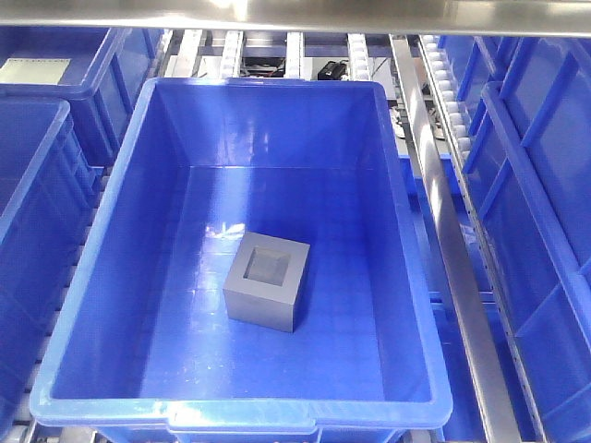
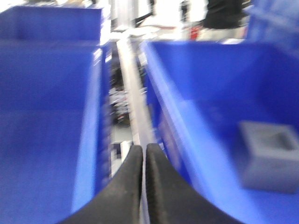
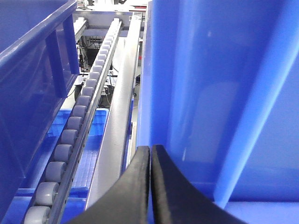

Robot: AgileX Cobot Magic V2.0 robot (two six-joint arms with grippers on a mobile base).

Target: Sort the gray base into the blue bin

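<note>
The gray base lies on the floor of the blue bin, recess facing up, a little right of the bin's middle. No arm shows in the front view. In the blurred left wrist view my left gripper is shut and empty, hovering over the gap left of the blue bin's rim; the gray base sits inside, down to the right. My right gripper is shut on nothing, beside a blue crate wall.
More blue crates stand at the left and right. A metal rail and roller tracks run between them. A shelf edge crosses the top.
</note>
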